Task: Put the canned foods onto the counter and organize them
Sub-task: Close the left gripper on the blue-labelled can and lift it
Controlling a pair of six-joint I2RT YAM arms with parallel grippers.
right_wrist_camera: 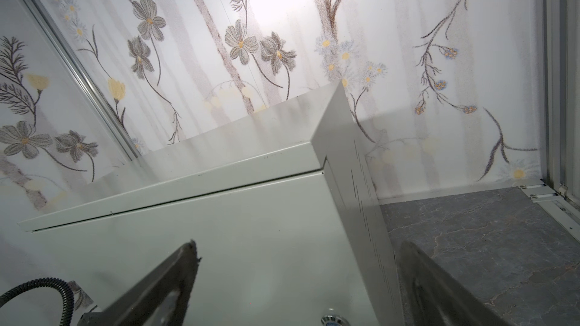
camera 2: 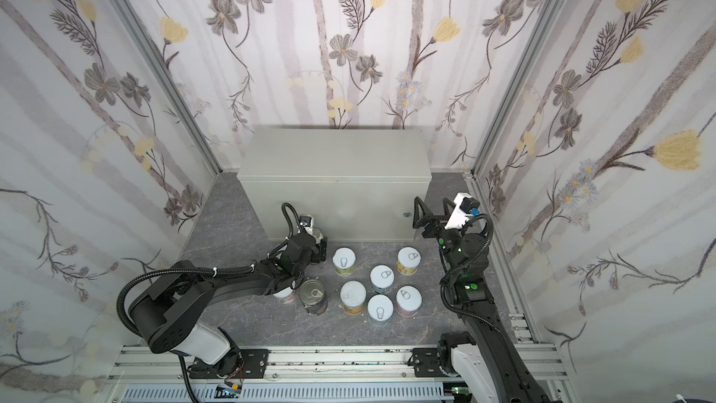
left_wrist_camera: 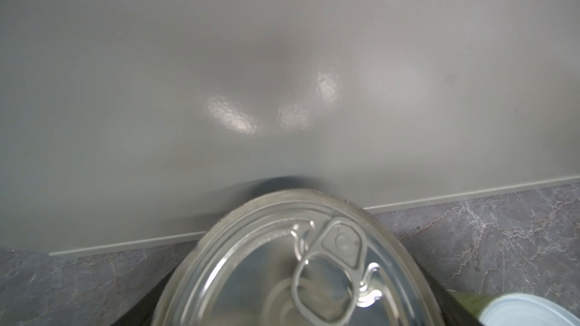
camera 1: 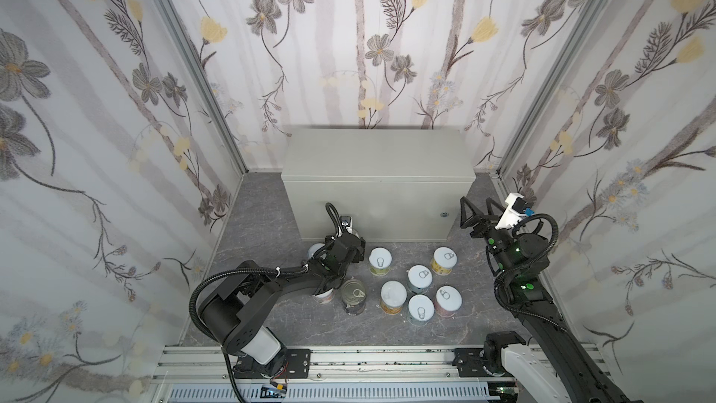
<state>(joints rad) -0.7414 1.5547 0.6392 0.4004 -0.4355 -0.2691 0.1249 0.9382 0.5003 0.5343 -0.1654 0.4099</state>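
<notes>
Cans (camera 1: 419, 277) stand on the dark marbled floor (camera 1: 263, 226) before the grey desk (camera 1: 377, 153), white-lidded short ones clustered, a metal-lidded tall can (camera 1: 353, 294) beside them and a second tall can (left_wrist_camera: 298, 271) close to the desk front. The left hand (camera 1: 350, 245) straddles that second tall can, whether gripping it I cannot tell; the right hand (camera 1: 475, 203) hangs spread near the desk's right front corner.

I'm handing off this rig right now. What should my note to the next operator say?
Left end effector: around a metal-lid can in front of the counter; grip unconfirmed.
Right end effector: open, empty, raised by the counter's front corner.
On the floor: second metal-lid can, eight white-lid cans, two partly hidden.
Done: nothing on the counter.
To do: all ten cans.
</notes>
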